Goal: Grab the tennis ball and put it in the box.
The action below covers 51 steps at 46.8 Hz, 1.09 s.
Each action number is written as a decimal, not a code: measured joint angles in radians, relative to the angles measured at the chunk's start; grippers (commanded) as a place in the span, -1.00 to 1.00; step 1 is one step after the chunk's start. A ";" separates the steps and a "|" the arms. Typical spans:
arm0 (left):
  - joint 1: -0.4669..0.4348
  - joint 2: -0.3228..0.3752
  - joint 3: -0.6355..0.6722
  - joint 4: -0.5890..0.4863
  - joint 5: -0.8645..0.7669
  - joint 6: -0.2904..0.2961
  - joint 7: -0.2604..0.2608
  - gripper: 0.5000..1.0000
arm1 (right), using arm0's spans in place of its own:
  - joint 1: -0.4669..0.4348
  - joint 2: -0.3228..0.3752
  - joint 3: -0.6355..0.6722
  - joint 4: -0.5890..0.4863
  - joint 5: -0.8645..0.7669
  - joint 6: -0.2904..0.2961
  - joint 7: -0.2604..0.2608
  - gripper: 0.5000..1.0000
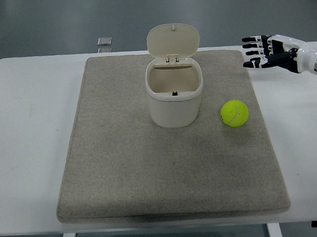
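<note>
**Ana:** Table [33, 134] first, since it's the biggest thing: white, running below and to the left of the right hand [266, 52], which hovers over its far right part. Next down in size?

**Ben:** Mat [152, 179], grey and felt-like, lying just left of and below the hand. On it stands the box [175, 98], a cream bin with its hinged lid [172, 39] tipped up and back, so the mouth is clear. It sits well to the hand's left, a bit nearer the robot.

**Ana:** And the tennis ball [235, 113]?

**Ben:** On the mat, just right of the box but not touching it, below the hand and slightly to its left, well apart from the fingers [252, 50]. Those are stretched out and spread, gripping nothing. The left arm isn't visible.

**Ana:** How will the ball handle?

**Ben:** My guess: light, springy, with a fuzzy cover that gives good friction. It shouldn't slip, and it won't break. It will roll if nudged, though. I'd come down from above and close the fingers around its widest part, thumb opposite the others.

**Ana:** Any writing?

**Ben:** None legible. The ball shows only its pale seam; the box is plain. A small clear object [104, 41] lies at the table's far edge, far left of the hand, too small to read.
</note>
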 measured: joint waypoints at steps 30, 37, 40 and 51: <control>0.000 0.000 0.000 0.000 0.000 0.000 0.000 0.97 | 0.039 -0.160 -0.003 0.295 -0.332 0.107 0.079 0.51; 0.000 0.000 0.000 0.000 0.000 0.000 0.000 0.97 | 0.033 -0.163 -0.003 0.351 -0.423 0.106 0.086 0.18; 0.000 0.000 0.000 0.000 0.000 0.000 0.001 0.97 | 0.028 -0.169 -0.004 0.370 -0.474 0.106 0.096 0.18; 0.000 0.000 0.000 0.000 0.000 0.000 0.001 0.97 | 0.019 -0.173 -0.008 0.407 -0.517 0.102 0.107 0.33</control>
